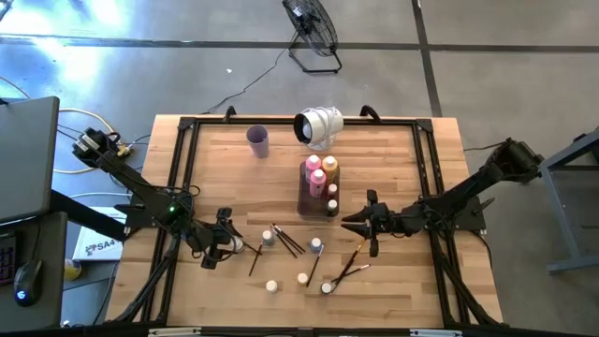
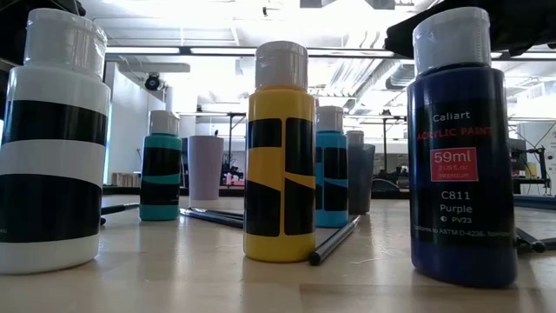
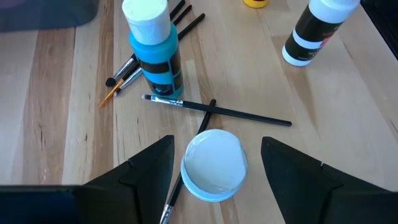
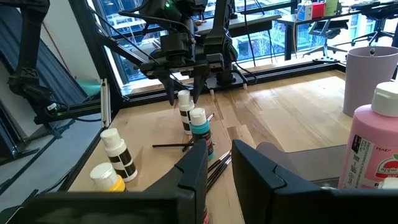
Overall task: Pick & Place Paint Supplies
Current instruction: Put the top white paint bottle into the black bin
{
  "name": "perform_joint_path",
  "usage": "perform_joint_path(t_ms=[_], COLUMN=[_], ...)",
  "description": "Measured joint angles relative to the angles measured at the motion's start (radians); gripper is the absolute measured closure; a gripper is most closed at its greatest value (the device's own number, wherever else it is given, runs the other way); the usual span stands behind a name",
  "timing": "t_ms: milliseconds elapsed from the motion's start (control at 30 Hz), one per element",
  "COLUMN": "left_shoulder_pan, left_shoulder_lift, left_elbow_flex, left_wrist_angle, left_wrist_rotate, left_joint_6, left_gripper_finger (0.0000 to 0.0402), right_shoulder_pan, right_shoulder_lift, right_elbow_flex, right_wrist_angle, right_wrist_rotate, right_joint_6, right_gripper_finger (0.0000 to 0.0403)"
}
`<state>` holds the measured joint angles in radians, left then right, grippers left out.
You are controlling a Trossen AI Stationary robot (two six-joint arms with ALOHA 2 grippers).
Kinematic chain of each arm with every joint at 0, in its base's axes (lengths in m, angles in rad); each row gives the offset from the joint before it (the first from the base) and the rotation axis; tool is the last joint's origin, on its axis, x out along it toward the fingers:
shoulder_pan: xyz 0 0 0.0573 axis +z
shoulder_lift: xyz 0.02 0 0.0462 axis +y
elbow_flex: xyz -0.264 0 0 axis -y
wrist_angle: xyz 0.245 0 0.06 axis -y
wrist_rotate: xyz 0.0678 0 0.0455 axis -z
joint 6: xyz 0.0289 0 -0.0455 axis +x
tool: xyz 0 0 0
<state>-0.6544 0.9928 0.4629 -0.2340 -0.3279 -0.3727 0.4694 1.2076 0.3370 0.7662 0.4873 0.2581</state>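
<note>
Paint bottles and thin brushes lie scattered on the near half of the wooden table. My left gripper (image 1: 227,245) is open. Its fingers stand on either side of a small pale-capped bottle (image 3: 214,165), with a gap on both sides; that bottle stands upright on the table. A teal bottle (image 3: 155,53) stands just beyond it, and a black brush (image 3: 217,111) lies between the two. My right gripper (image 1: 360,225) hovers level near the tray's near corner. Its fingers (image 4: 193,177) are a narrow gap apart with nothing between them. Pink (image 1: 313,165) and orange (image 1: 329,167) bottles stand in the tray (image 1: 305,201).
A lilac cup (image 1: 258,140) and a white round device (image 1: 318,126) stand at the far side. More small bottles (image 1: 303,278) and brushes (image 1: 351,267) lie near the front edge. A black frame (image 1: 187,178) borders the table. In the low view, yellow (image 2: 280,156) and purple (image 2: 460,148) bottles stand close.
</note>
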Motion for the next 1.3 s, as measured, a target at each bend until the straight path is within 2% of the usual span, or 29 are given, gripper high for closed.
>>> perform_joint_path(t_ms=[433,767,900,1300], left_shoulder_pan=[0.000,0.000,0.000,0.000], left_shoulder_lift=[0.000,0.000,0.000,0.000], left_elbow_flex=[0.000,0.000,0.000,0.000], left_wrist_angle=[0.000,0.000,-0.001,0.000], left_wrist_rotate=[0.000,-0.003,-0.047,-0.058], left_joint_6=[-0.002,-0.002,-0.036,-0.081], left_gripper_finger=[0.0171,0.0256,0.0276,0.0275], right_shoulder_pan=[0.000,0.000,0.000,0.000], right_shoulder_lift=[0.000,0.000,0.000,0.000], right_elbow_flex=[0.000,0.000,0.000,0.000], right_wrist_angle=[0.000,0.000,-0.001,-0.008], right_wrist_rotate=[0.000,0.000,0.000,0.000], right_joint_6=[0.000,0.000,0.000,0.000], right_gripper_finger=[0.0339,0.0339,0.0339,0.0339])
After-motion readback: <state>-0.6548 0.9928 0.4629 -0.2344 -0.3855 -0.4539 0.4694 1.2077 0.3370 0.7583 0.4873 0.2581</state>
